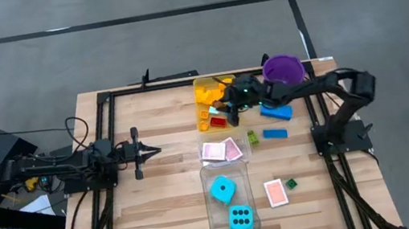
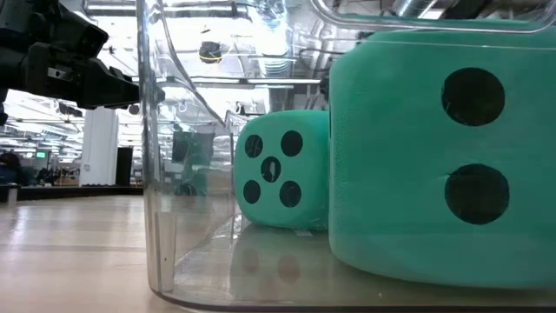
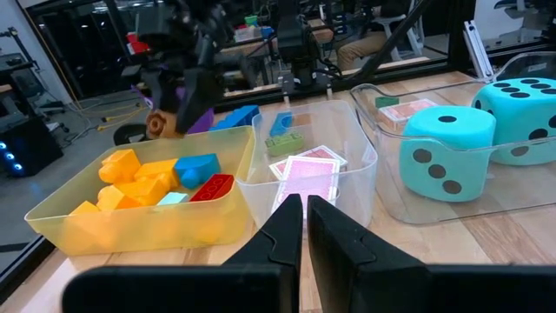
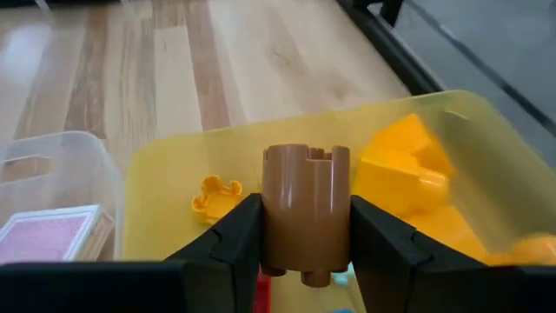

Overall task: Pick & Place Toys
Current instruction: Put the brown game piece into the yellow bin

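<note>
Wooden tabletop [image 1: 170,209], grey floor all round it, and the action sits at the far middle of the table. From where I stand, the right gripper [image 4: 306,228] holds a round brown brick [image 4: 306,210] upright between its two fingers, closed snugly on its sides, studs pointing down. It hangs directly over the yellow tray [image 4: 165,187], which already has yellow bricks [image 4: 408,178] piled toward one end. So the drop point lies straight below the fingers; I'd judge a simple release would land it inside. The left gripper [image 3: 303,219] waits on the table's left side, fingers nearly together and empty, aimed at the pink-backed cards [image 3: 306,172].
</note>
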### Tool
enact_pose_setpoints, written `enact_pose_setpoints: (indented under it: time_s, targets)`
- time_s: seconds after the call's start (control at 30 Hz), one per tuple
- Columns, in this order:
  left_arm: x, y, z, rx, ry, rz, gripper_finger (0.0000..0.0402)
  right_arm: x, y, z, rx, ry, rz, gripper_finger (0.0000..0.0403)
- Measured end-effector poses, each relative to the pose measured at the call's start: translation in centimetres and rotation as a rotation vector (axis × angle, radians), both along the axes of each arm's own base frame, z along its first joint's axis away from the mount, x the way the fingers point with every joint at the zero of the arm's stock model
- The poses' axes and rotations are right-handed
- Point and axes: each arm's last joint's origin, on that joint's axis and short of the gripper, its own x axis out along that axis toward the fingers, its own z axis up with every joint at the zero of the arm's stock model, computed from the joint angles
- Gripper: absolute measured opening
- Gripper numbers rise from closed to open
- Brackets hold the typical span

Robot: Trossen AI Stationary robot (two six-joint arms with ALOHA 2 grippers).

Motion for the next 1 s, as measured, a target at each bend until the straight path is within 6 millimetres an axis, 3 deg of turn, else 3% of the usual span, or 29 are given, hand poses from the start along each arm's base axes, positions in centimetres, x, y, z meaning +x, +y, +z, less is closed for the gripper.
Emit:
enact_pose_setpoints:
  time_s: [0.37,1.0]
  targets:
    - [0.0,0.0,0.0,0.000,0.000,0.000,0.0017,3.5,-1.0,-2.1,0.064,0.120,0.057,0.0137]
    - [0.0,0.0,0.0,0.000,0.000,0.000,0.0017,3.4,-1.0,-2.3,0.074,0.158,0.059,0.0148]
